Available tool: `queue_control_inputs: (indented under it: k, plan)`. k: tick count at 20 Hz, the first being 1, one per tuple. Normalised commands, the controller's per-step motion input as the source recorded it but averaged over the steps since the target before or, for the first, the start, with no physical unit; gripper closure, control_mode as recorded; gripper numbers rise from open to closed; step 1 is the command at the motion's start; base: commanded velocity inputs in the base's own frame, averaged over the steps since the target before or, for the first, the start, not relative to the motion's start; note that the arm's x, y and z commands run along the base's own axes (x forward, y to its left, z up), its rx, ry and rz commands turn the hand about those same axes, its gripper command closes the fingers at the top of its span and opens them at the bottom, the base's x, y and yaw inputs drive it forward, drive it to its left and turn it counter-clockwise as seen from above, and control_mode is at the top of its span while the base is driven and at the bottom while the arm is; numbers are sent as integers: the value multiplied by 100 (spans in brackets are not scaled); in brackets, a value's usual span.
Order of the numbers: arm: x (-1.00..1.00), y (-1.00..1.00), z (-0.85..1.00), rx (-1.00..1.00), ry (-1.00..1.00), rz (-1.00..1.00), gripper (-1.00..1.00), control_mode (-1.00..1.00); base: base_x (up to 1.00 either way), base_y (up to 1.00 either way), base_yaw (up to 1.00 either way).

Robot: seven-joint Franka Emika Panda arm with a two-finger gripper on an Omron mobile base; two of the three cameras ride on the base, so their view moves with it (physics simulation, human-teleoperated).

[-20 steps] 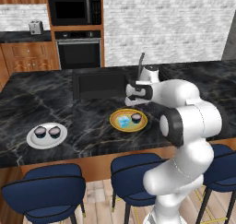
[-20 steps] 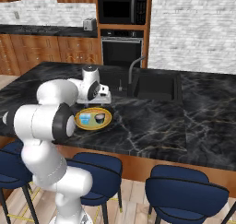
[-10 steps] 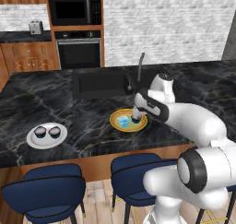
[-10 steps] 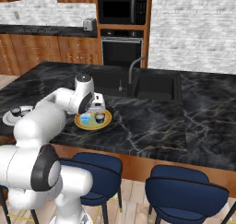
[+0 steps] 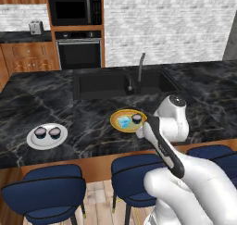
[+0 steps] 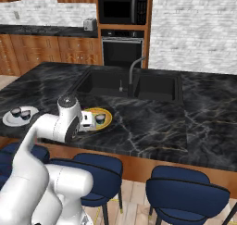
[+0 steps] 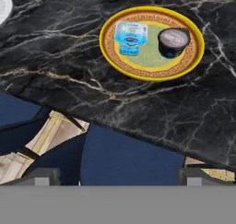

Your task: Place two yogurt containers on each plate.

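Both base views look forward and down from behind the arm, sharing the yellow plate [image 5: 128,121] on the dark surface [image 6: 152,117], which the hand view sees nearer from above

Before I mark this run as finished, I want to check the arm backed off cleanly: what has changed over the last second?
The pincer, open and empty, has pulled back from over the yellow plate toward the stools. The light blue container and dark-topped cup stayed on it; the white plate kept its two cups.
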Motion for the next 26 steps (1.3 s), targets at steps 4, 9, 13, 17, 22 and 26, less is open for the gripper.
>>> queue_control_inputs:
  k: [4, 9, 13, 17, 22, 26]
  plan:
    - [-100, -10, 3, 0, -10, -21, -100, -100, 0, 0, 0]
    - [-89, -31, 37, 0, -1, -21, -100, -100, 0, 0, 0]
    - [-94, -20, 45, 0, -16, -3, -100, -100, 0, 0, 0]
    - [-100, -24, 25, 0, -54, 12, -100, -100, 0, 0, 0]
    - [-86, -3, 10, -5, -71, 26, -100, -100, 0, 0, 0]
    - [-81, 54, 0, -2, -60, 10, -100, -100, 0, 0, 0]
